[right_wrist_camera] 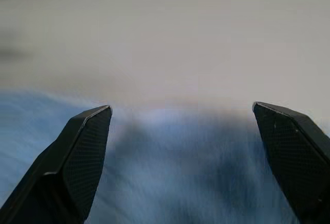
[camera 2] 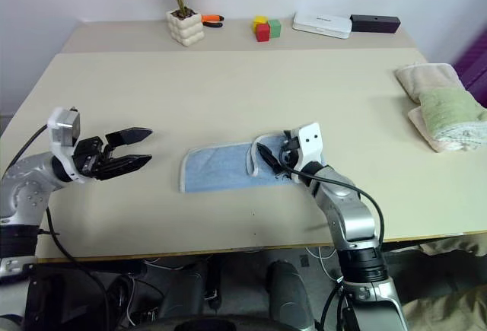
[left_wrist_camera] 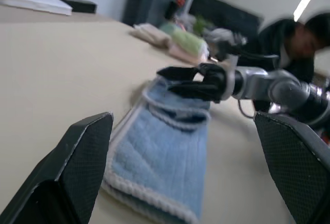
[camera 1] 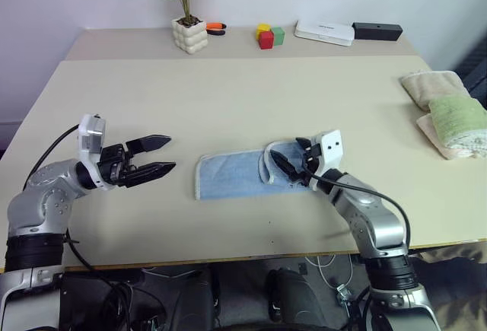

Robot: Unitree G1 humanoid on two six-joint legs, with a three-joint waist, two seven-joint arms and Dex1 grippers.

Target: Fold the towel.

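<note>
The light-blue towel [camera 1: 232, 176] with whitish trim lies flat near the table's front edge, its right end doubled back over itself. My right gripper [camera 1: 287, 157] hovers over that folded end, open with nothing between its fingers; in its wrist view the towel [right_wrist_camera: 154, 177] lies just under the spread fingertips. My left gripper [camera 1: 163, 156] stands open a short way to the left of the towel, pointing toward it and apart from it. In the left wrist view the towel [left_wrist_camera: 165, 157] lies ahead, with the right gripper [left_wrist_camera: 178, 80] above its far end.
Folded beige [camera 1: 431, 87] and green [camera 1: 456, 118] towels lie at the table's right edge. Along the back stand a potted plant [camera 1: 189, 33], coloured blocks [camera 1: 268, 36], a white box [camera 1: 325, 32] and a black box [camera 1: 377, 31]. A person [left_wrist_camera: 289, 33] sits beyond the table.
</note>
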